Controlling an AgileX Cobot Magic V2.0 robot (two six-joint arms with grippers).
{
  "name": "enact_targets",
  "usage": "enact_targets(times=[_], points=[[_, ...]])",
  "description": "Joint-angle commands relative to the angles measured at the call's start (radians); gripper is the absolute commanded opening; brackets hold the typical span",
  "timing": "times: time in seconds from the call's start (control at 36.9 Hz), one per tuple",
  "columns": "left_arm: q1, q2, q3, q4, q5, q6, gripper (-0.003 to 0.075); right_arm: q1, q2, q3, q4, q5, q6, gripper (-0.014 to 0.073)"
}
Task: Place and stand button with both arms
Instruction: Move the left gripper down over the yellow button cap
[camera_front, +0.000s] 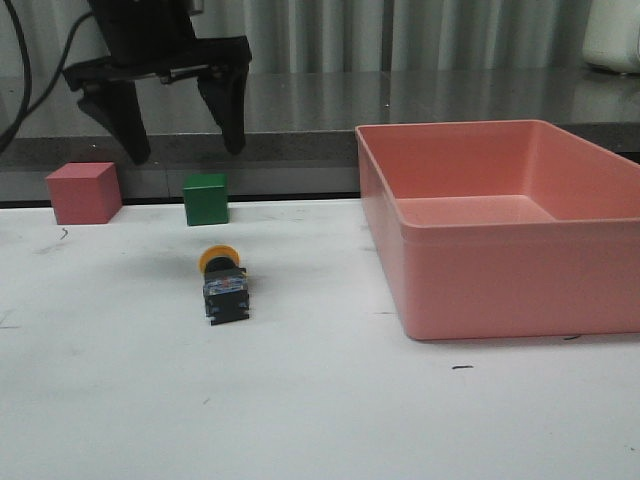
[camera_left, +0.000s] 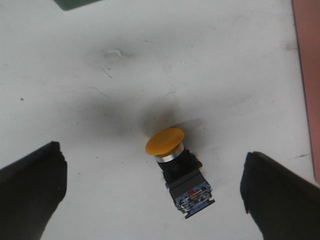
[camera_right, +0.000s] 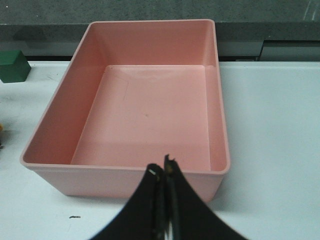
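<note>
The button (camera_front: 223, 287) lies on its side on the white worktop (camera_front: 300, 400), yellow cap toward the green cube (camera_front: 205, 198) and blue base toward the camera, well left of the pink bin (camera_front: 470, 290). The left tool (camera_front: 180, 150) hangs above it, spread wide and holding nothing. The right tool (camera_right: 164, 172) is closed with nothing between its fingers, just before the bin's near wall.

The table (camera_front: 320, 420) is smooth, matt white, lightly scuffed. The button (camera_left: 180, 172) has a satiny yellow plastic cap, a shiny metal collar and a black plastic body. The pink bin (camera_front: 500, 225) looks like smooth, semi-matt plastic. The left tool (camera_front: 180, 125) is matt black.
</note>
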Motion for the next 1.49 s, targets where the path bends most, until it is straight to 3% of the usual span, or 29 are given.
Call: enact_targets(times=[0.0,0.81,1.46], points=[[-0.003,-0.026,-0.035,-0.071,0.037,-0.017,0.0673,-0.005,-0.003,-0.025,0.001,-0.071,-0.011,-0.0063],[-0.041,0.125,-0.032,-0.09,0.037,-0.055,0.0672,-0.005,-0.003,-0.025,0.001,-0.072,-0.011,-0.0063],[-0.039,0.13,-0.032,-0.066,0.037,-0.065,0.0671,-0.005,-0.003,-0.025,0.002,-0.072,-0.011,-0.0063]])
